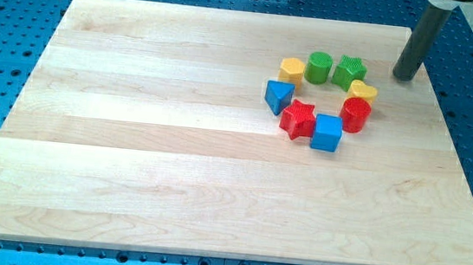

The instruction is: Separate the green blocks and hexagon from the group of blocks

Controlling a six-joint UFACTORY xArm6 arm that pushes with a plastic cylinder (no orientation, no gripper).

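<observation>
- There is no gripper on this rig, so nothing gets grasped or released; my tip rests on the surface at the view's upper right, just right of the green star and apart from it.
- The blocks sit in a loose ring: yellow hexagon, green cylinder and the green star along the top, the three I must move away.
- Below them lie the yellow heart, red cylinder, blue cube, red star and blue triangle.
- I judge these blocks light, rigid and quick to slide on smooth wood.
- The cylinder may roll off a glancing push; I would press each block square on its lower face, driving towards the view's top.
</observation>
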